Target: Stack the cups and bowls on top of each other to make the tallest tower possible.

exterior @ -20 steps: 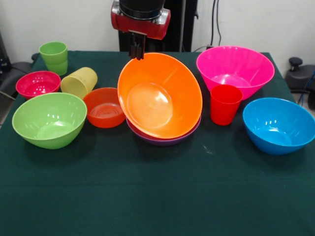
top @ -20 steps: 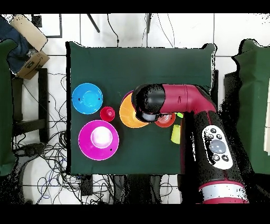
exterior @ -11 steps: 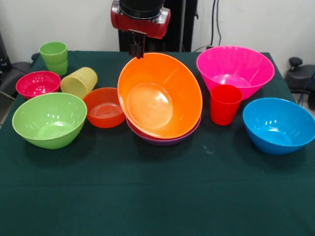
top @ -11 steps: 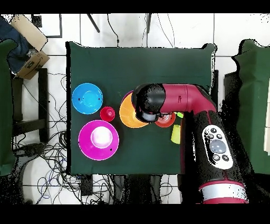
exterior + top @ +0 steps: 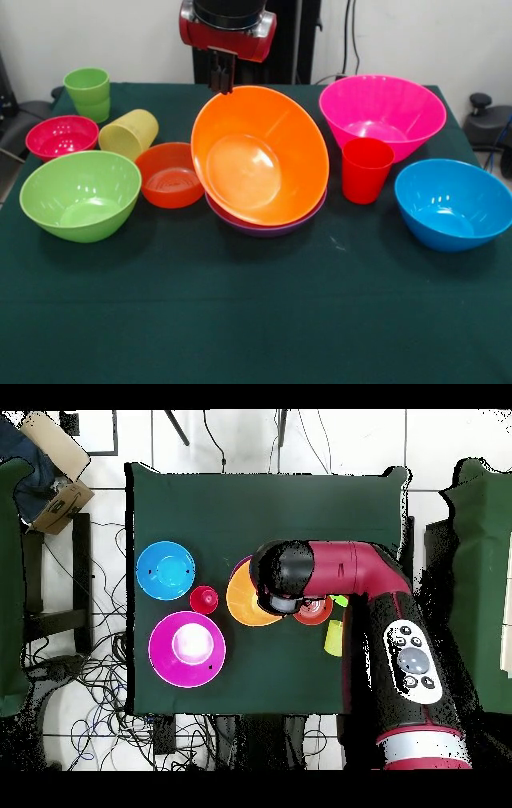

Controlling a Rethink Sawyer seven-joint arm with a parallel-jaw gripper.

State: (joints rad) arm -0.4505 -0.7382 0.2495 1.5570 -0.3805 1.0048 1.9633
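Dark green cloth covers the table (image 5: 240, 320), with a pale wall and hanging cables behind it. At the middle, the orange bowl (image 5: 260, 156) sits tilted inside the purple bowl (image 5: 268, 227), its opening turned toward the camera; only a thin purple rim shows beneath it. The gripper (image 5: 222, 80) hangs from the red and black arm (image 5: 350, 574) right at the orange bowl's raised far rim, and its dark fingers look drawn close together, though whether they pinch the rim cannot be told. In the front view, the small red-orange bowl (image 5: 170, 174) sits just left of the pair, touching or almost touching the lime-green bowl (image 5: 80, 194) at the near left. Behind them the pale yellow cup (image 5: 129, 133) lies tipped on its side, beside the small magenta bowl (image 5: 62, 136), and the green cup (image 5: 88, 93) stands upright at the far left corner. Right of the centre pair stands the red cup (image 5: 366, 170), upright, just in front of the big pink bowl (image 5: 382, 114), with the blue bowl (image 5: 452, 203) near the right edge. From above, the arm hides part of the orange bowl and much of what lies on one side of it.
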